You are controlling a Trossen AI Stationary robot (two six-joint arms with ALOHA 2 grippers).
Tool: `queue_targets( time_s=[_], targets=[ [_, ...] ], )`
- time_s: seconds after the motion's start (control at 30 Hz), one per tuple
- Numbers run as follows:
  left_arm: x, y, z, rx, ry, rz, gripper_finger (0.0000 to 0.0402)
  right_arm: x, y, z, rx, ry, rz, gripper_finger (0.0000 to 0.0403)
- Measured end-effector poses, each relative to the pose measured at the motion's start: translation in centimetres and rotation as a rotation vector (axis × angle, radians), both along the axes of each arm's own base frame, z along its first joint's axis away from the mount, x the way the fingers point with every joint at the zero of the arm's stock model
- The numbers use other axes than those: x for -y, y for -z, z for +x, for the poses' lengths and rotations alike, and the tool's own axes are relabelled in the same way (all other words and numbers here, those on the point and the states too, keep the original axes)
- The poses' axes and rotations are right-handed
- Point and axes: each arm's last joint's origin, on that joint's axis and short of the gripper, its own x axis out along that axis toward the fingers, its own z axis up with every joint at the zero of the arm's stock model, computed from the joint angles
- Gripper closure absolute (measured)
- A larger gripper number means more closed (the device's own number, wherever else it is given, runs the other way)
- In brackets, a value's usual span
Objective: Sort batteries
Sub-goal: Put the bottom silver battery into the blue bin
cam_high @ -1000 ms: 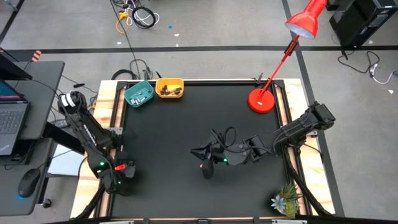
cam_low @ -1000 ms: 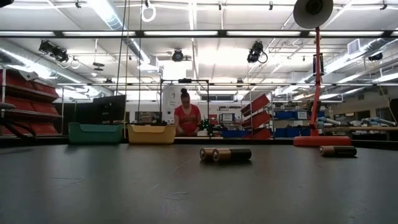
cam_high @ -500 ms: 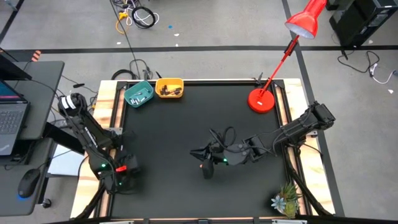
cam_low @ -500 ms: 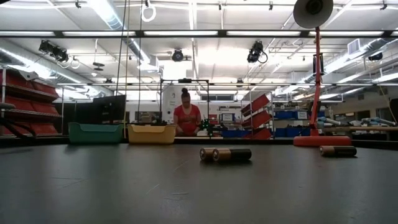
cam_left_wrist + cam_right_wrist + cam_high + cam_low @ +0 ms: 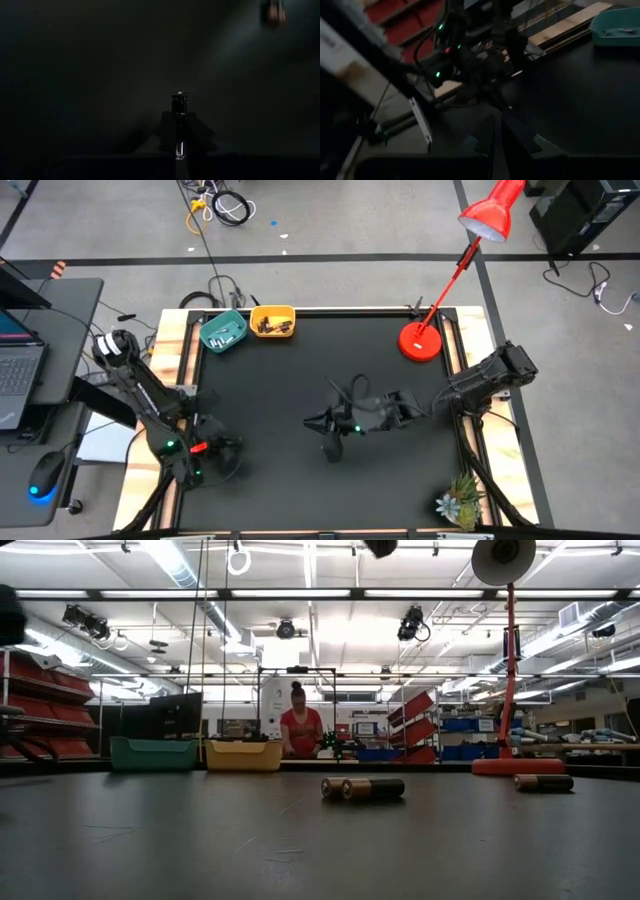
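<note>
Three dark batteries with copper ends lie on their sides on the black mat, two (image 5: 362, 788) mid-table and one (image 5: 543, 782) farther right. A blurred battery (image 5: 274, 12) shows far ahead of my left gripper. My left gripper (image 5: 230, 444) hovers over the mat's near-left part, fingers shut (image 5: 179, 125). My right gripper (image 5: 314, 424) hangs over the mat's middle, pointing toward the table's left, fingers shut (image 5: 496, 140). The teal bowl (image 5: 223, 331) and the yellow bowl (image 5: 272, 322) stand at the far-left corner with small batteries inside.
A red desk lamp stands with its base (image 5: 420, 341) on the far-right corner. A small potted plant (image 5: 458, 505) sits at the near-right corner. Wooden strips edge the mat on both sides. A person (image 5: 299, 730) stands in the room beyond the table.
My left gripper has moved from the mat's left edge toward the table's right, over the mat. My right arm's wrist has shifted toward the far edge, and its gripper stays over the middle. The batteries on the mat have not moved.
</note>
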Motion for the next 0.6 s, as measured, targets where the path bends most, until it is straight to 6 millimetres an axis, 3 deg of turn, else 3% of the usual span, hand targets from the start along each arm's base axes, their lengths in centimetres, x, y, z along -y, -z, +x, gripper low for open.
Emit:
queue_targets(
  time_s=[0.17,0.4,0.6],
  targets=[
    [-1.4,-0.3,2.8,0.065,-0.175,-0.05,0.0387,3.1,-0.2,0.4,-0.054,-0.153,-0.004,0.0361],
    [-4.0,-1.0,5.9,0.276,-0.412,0.03,0.0386,8.1,-3.9,-1.7,0.044,-0.372,-0.075,0.0361],
    [-8.2,-1.7,8.3,0.326,-0.671,0.122,0.0385,11.4,-6.3,-3.8,0.138,-0.468,-0.174,0.0361]
  ],
)
